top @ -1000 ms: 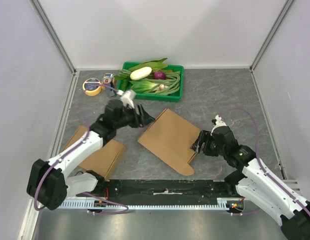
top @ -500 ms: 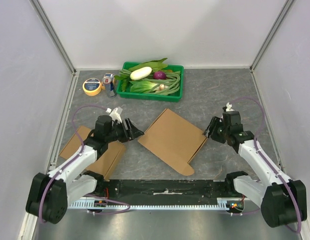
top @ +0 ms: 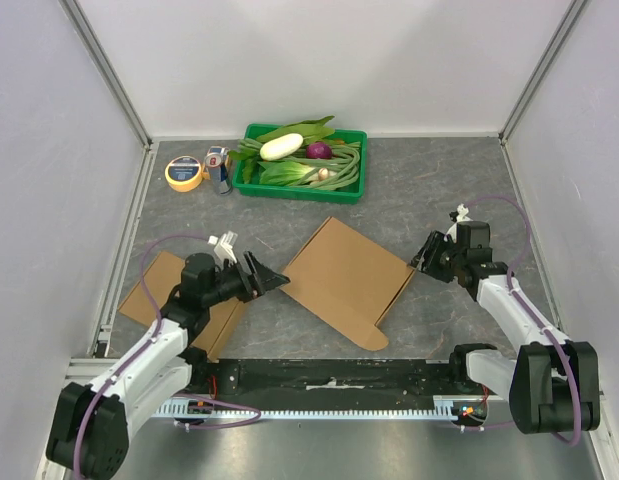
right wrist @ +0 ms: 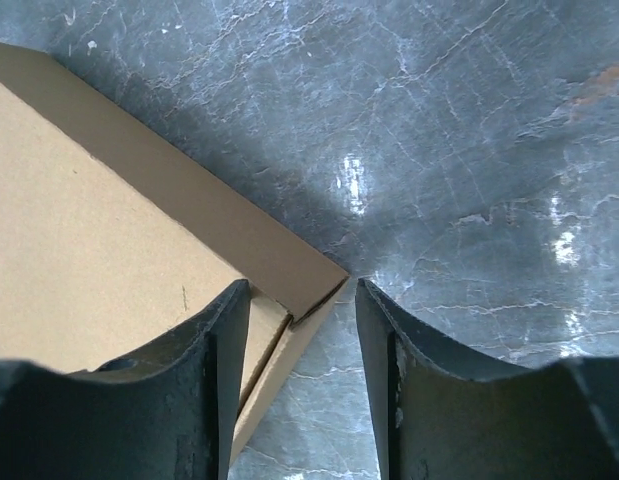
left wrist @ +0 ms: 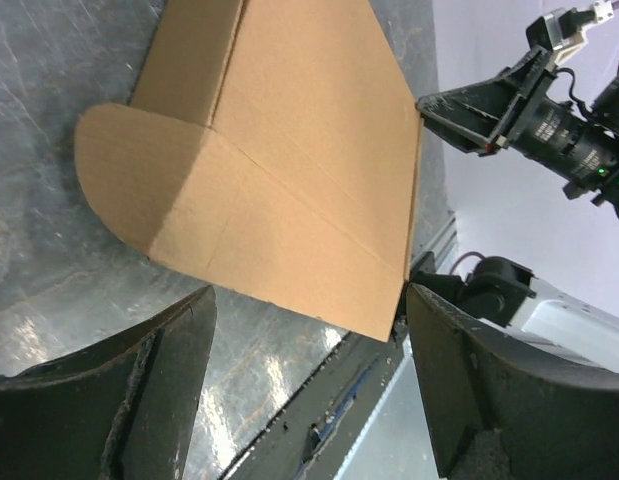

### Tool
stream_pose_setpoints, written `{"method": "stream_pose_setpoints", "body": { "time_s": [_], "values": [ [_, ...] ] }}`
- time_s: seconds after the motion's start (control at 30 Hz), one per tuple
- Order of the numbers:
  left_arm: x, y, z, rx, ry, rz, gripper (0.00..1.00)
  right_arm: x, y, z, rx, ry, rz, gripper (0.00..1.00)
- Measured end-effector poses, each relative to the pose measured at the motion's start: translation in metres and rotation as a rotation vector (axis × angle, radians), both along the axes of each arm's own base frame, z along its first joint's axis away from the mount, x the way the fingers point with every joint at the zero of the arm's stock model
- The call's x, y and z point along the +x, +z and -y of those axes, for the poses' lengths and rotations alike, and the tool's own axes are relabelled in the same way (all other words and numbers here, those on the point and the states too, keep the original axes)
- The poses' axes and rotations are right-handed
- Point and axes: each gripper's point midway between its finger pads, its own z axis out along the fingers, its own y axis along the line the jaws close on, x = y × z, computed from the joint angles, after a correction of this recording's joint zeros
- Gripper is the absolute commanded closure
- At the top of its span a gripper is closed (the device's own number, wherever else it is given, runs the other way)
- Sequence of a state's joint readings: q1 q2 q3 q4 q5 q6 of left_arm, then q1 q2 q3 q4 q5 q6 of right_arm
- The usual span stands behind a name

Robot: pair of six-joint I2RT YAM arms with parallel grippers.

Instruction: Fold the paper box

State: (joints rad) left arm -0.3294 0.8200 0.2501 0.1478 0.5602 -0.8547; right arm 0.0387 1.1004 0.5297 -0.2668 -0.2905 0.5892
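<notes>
paper box (top: 341, 278) lies flat mid-tabletop (top: 429, 190). left claw (top: 272, 274) released, spread wide, just off the box's left edge. right claw (top: 421, 258) released, fingers (right wrist: 189, 390) straddling the box's right corner.

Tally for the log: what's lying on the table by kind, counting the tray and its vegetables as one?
Cardboard pieces: 2
Green tray: 1
Tape roll: 1
Small can: 1
Total: 5
</notes>
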Motion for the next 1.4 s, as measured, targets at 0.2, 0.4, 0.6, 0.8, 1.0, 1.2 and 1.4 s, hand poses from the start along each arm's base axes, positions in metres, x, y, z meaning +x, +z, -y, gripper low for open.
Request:
{"method": "stream_pose_setpoints", "body": {
  "time_s": [0.2,0.4,0.6,0.8,1.0,1.2,1.4],
  "values": [
    [-0.015,0.010,-0.001,-0.073,0.006,0.012,0.17,0.002,0.013,0.002,-0.117,0.086,0.058,0.29],
    [-0.027,-0.002,0.000,-0.094,-0.014,-0.043,0.08,0.055,0.035,-0.060,-0.055,0.419,0.120,0.42],
    [-0.046,-0.019,0.014,-0.101,-0.074,-0.149,0.12,0.073,0.008,-0.113,0.069,0.624,0.092,0.47],
    [-0.058,-0.021,0.029,-0.101,-0.097,-0.176,0.03,0.077,0.000,-0.118,0.093,0.651,0.081,0.61],
    [-0.054,-0.031,0.033,-0.089,-0.052,-0.218,0.00,0.089,0.003,-0.114,0.120,0.616,0.107,0.73],
    [-0.039,-0.036,0.046,-0.081,-0.019,-0.253,0.00,0.096,-0.001,-0.107,0.197,0.583,0.091,0.76],
    [-0.028,-0.052,0.060,-0.079,0.027,-0.346,0.00,0.103,-0.005,-0.101,0.261,0.555,0.077,0.77]
  ]
}}
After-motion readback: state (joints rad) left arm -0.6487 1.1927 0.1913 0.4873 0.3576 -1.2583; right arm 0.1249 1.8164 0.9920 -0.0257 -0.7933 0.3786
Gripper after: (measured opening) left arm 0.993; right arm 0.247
